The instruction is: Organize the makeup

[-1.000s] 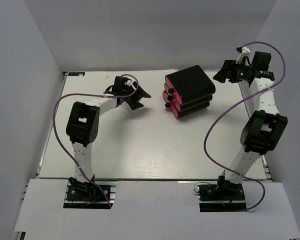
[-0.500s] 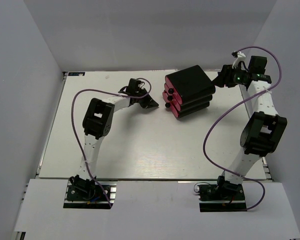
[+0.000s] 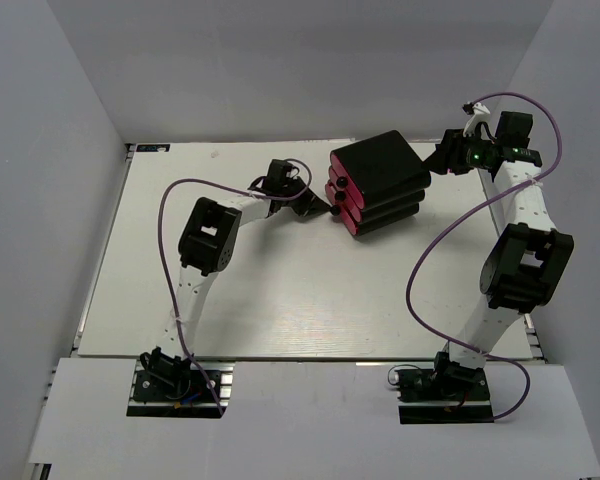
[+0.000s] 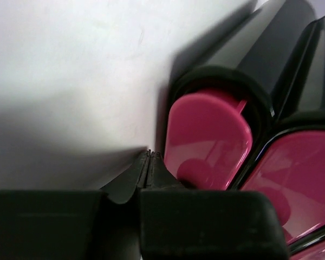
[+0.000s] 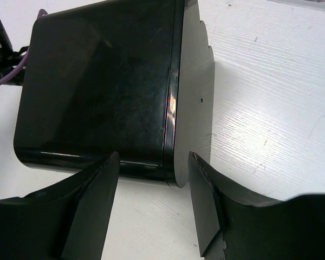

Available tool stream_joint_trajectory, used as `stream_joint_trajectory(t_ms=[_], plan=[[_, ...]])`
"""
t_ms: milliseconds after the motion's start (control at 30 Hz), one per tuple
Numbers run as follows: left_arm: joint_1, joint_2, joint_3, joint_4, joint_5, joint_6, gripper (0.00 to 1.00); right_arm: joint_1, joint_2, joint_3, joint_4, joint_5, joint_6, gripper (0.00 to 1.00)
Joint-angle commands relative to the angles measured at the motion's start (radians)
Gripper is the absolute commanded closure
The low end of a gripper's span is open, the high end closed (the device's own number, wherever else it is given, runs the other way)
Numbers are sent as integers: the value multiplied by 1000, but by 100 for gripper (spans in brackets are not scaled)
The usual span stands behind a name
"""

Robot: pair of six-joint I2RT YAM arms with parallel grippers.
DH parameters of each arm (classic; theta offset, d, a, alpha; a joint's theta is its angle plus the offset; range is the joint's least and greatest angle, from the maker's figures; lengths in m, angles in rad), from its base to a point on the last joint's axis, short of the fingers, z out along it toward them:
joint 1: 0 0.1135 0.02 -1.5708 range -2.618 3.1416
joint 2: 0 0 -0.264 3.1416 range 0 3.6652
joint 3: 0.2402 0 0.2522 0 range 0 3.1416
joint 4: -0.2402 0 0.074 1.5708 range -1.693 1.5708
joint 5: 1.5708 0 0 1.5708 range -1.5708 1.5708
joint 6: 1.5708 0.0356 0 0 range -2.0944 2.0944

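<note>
No makeup shows in any view. A black box (image 3: 380, 172) with pink drawers stands at the back middle of the table. My left gripper (image 3: 320, 206) is shut and empty, its tips (image 4: 150, 154) low on the table just left of the bottom pink drawer front (image 4: 208, 130) and beside that drawer's round knob (image 4: 196, 171). My right gripper (image 3: 443, 157) hovers open at the box's back right corner (image 5: 176, 162). One of its fingers (image 5: 100, 184) is over the glossy top, the other (image 5: 203, 187) is beside the side wall, and neither presses on the box.
White walls close in the white table (image 3: 280, 280) on the left, back and right. Purple cables loop off both arms. The box's other pink drawers (image 4: 300, 173) are stacked next to the bottom one.
My left arm has reached right across the table to the box's drawer fronts, and its gripper has shut. My right gripper has stayed at the box's back corner with its jaws somewhat narrower.
</note>
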Motion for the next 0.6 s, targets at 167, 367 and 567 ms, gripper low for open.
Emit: stream_joint_trajectory(t_ms=[167,367,567], plan=[[-14,25,44,173,49,-121,89,1,5,1,26,-22,4,41],[-14,40,47,247,62,-179,89,1,6,0,23,-26,4,41],[-14,40,39,246,65,-182,88,3,5,0,22,-25,2,42]])
